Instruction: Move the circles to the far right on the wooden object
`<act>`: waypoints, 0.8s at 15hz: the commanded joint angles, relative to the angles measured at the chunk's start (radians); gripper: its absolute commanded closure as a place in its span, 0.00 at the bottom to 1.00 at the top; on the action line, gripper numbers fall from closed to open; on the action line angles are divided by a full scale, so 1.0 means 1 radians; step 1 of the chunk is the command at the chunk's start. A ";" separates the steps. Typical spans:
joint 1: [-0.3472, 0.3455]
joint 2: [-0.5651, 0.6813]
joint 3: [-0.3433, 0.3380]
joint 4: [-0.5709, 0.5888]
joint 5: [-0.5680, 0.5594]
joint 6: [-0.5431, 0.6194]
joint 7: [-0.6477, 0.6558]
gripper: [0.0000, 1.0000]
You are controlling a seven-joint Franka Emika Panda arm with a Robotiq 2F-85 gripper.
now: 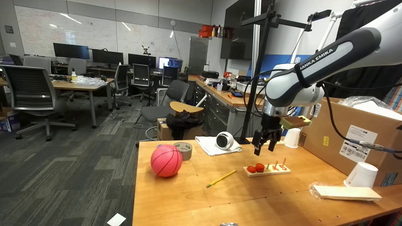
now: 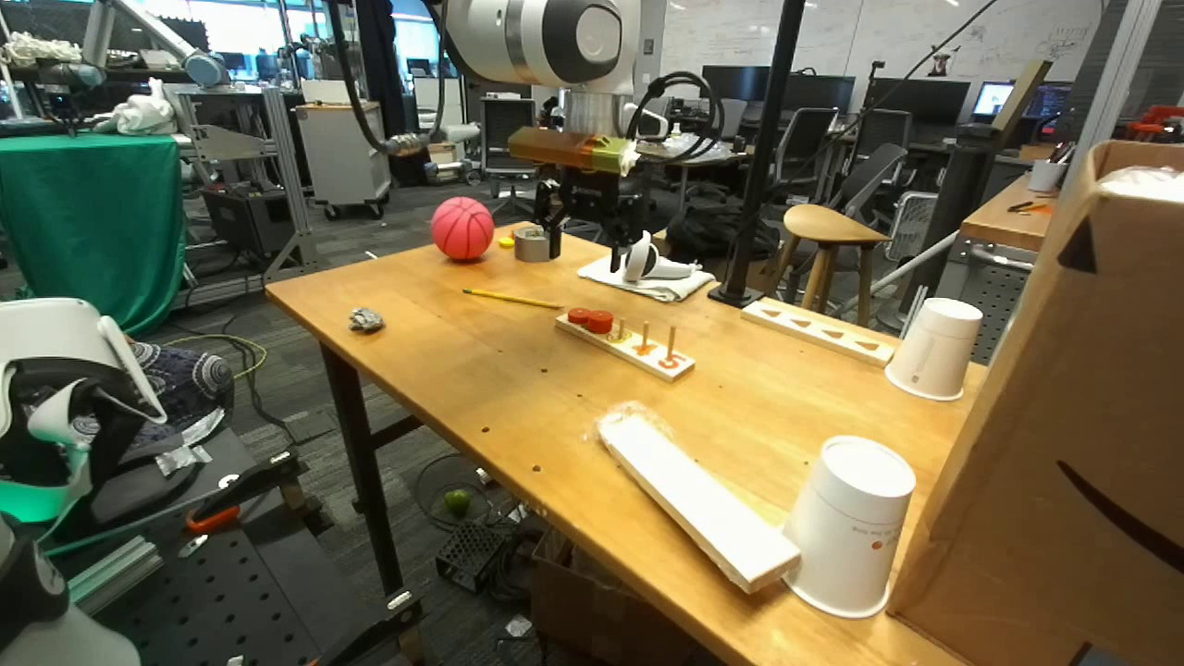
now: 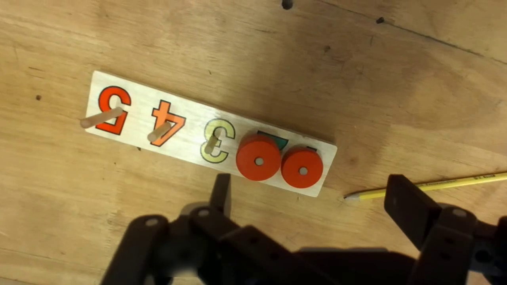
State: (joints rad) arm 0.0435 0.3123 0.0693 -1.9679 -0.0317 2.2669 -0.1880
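The wooden object is a pale board [image 3: 190, 128] with upright pegs over printed numbers. It lies flat on the table in both exterior views [image 1: 267, 174] [image 2: 631, 346]. Two red circles sit side by side on pegs at one end, one over the 2 [image 3: 247, 166] and one over the 1 [image 3: 293, 176]. The pegs at 3, 4 and 5 are bare. My gripper [image 3: 310, 184] is open and empty, with its fingers wide apart. In both exterior views it hangs well above the table [image 1: 264, 151] [image 2: 585, 260], apart from the board.
A yellow pencil [image 1: 221, 179] lies beside the board. A pink ball [image 1: 166, 160], a tape roll [image 1: 184, 151] and a white camera [image 1: 225, 140] on a cloth stand farther off. Paper cups [image 2: 851, 527], a wrapped wooden bar [image 2: 694, 499] and a cardboard box [image 2: 1045, 462] are also there.
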 commanded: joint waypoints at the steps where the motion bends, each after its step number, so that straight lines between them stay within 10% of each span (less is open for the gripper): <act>1: -0.008 0.046 -0.003 0.039 -0.014 0.010 -0.021 0.00; 12: -0.016 0.073 -0.003 0.039 -0.001 0.001 -0.006 0.00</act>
State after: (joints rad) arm 0.0288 0.3850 0.0647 -1.9305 -0.0318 2.2694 -0.1945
